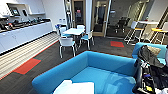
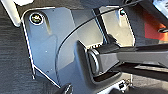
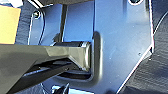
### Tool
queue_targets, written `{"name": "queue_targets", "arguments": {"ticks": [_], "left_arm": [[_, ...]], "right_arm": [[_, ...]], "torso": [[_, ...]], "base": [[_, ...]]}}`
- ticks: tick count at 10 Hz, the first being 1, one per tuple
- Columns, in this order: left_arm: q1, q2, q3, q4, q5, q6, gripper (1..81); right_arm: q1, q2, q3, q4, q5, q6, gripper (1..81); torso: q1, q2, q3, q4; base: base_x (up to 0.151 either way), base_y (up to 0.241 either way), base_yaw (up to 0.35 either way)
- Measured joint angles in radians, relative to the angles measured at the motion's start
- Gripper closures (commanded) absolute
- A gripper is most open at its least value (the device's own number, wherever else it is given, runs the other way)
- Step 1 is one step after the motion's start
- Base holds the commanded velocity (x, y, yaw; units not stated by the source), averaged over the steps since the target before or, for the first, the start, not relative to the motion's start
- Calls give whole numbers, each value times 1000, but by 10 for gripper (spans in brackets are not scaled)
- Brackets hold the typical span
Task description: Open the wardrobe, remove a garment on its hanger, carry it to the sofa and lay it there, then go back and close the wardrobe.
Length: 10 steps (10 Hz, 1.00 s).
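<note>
Head view puts the sofa [image 1: 105,70] right below me, the white garment [image 1: 75,88] lying on its seat; laying looks done, the wardrobe remains. I cannot tell my pincers' state.

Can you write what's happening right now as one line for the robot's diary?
place: lounge with kitchen counter | garment: white, lying on blue sofa seat | nearby: white table and chairs | grippers: cannot tell

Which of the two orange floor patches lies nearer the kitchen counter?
The larger orange patch, beside the striped floor strip below the counter; the smaller one lies beyond the white table.
</note>
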State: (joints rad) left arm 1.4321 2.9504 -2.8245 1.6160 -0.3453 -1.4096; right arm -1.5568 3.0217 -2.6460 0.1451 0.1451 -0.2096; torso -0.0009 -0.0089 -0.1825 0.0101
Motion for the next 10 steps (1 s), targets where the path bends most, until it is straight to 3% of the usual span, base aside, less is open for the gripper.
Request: {"name": "queue_targets", "arguments": {"ticks": [2,4,7,10], "left_arm": [[0,3,0,0,2,-1,10],[4,5,0,0,12,-1,10],[3,6,0,0,13,-1,10],[-3,6,0,0,13,-1,10]], "right_arm": [[-7,0,0,0,-1,0,10],[-17,0,0,0,-8,-1,10],[-16,5,0,-1,-8,-1,10],[-8,8,-3,-1,-7,-3,10]], "torso": [[0,0,50,0],[0,-2,64,0],[0,-2,64,0],[1,-1,63,0]], "base": [[0,0,0],[0,0,0],[0,0,0],[-65,0,0]]}}
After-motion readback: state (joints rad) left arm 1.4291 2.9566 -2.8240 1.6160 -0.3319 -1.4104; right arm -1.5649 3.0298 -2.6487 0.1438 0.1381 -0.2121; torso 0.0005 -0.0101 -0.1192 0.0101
